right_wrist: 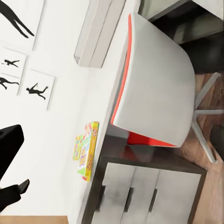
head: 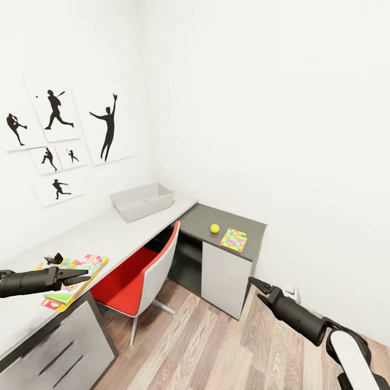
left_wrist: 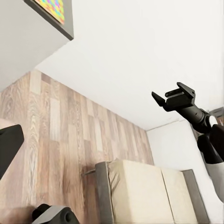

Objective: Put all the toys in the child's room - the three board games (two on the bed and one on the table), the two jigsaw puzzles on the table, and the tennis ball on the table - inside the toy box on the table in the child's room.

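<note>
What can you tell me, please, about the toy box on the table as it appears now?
The toy box is a shallow, open-topped rectangular bin, pale grey and plastic-looking, with slightly flared walls and a rolled rim. It sits upright on the light desk top, at the far end near the wall, angled a little to the desk's edge. A small green spot shows inside; otherwise it looks empty. Nothing else touches it. The right wrist view also catches it.

A red-and-white chair (right_wrist: 156, 88) is tucked against the counter (right_wrist: 100, 109). Colourful game boxes (right_wrist: 86, 150) lie on the counter just beside the chair — above grey drawers (right_wrist: 140, 198) — and the grey toy box (right_wrist: 97, 32) sits farther along.
</note>
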Controlling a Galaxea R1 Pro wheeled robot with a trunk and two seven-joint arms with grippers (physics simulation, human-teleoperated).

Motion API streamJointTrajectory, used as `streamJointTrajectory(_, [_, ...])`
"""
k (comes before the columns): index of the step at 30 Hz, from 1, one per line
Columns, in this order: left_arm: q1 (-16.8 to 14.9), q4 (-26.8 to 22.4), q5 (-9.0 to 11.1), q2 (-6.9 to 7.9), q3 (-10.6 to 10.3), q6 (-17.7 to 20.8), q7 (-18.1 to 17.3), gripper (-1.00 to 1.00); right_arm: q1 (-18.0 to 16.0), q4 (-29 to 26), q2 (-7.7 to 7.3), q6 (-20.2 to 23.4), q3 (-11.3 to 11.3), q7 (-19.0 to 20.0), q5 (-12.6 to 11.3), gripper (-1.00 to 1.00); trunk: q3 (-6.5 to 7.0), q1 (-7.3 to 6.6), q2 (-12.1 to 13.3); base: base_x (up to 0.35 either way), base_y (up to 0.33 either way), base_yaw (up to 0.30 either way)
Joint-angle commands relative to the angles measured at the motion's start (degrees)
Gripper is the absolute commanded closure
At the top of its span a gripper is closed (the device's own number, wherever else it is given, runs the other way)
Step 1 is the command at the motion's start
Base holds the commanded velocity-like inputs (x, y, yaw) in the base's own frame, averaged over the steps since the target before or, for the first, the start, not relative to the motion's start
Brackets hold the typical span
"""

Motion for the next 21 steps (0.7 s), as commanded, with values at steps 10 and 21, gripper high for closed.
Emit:
streamJointTrajectory(10, [-0.1, 0.0, 0.2, 0.09, -0.3, 0.6, -0.2, -1.00, -0.1, 0.0, 0.02, 0.3, -0.2, 0.4, 0.4, -1.00, -0.14, 0.03, -0.1, -0.042, 0.001, -0.278])
streamJointTrajectory(21, [-0.1, 0.0, 0.2, 0.09, -0.3, 0.6, -0.2, -1.00, 0.0, 0.1, 0.02, 0.3, -0.2, 0.4, 0.4, -1.00, -0.14, 0.03, -0.1, -0.002, 0.000, -0.278])
